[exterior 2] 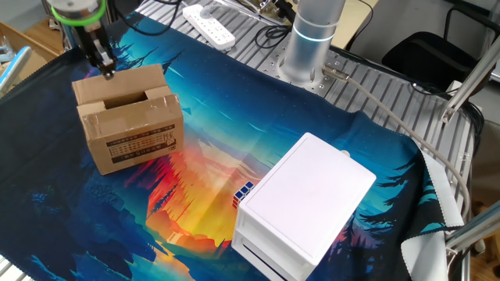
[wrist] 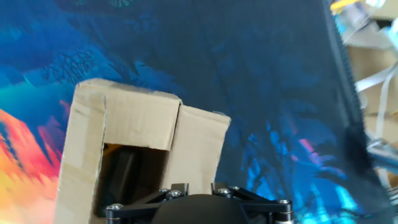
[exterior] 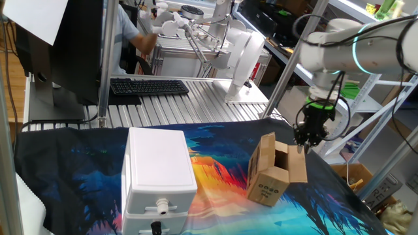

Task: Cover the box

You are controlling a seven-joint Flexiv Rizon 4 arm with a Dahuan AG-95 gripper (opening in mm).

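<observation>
Closing the flaps is the step in hand, as I judge it: the box (exterior: 272, 171) stands with its top open, and the claw (exterior: 305, 139) hangs over one upright flap (exterior 2: 91, 87), pointing straight down. To do it well, the claw should come against that flap's outer face near its top edge and sweep inward across the opening, staying low enough to fold the card along its crease yet high enough not to shove the whole carton along the cloth. A light cardboard carton like this will probably slide rather than fold if pushed near its base. The side flaps are best tucked first so the long flap lies flat over them.

As for the claw, its fingers look drawn close together with nothing between them, though the gap is too small and dark to be sure, so I cannot tell its state for certain.

The box sits on the coloured cloth (exterior 2: 234, 101) toward one end of the bench, well apart from the white case (exterior 2: 308, 203) near the middle. The claw is just above the box's outer rim, on the side away from the white case; whether it touches the flap cannot be made out.
</observation>
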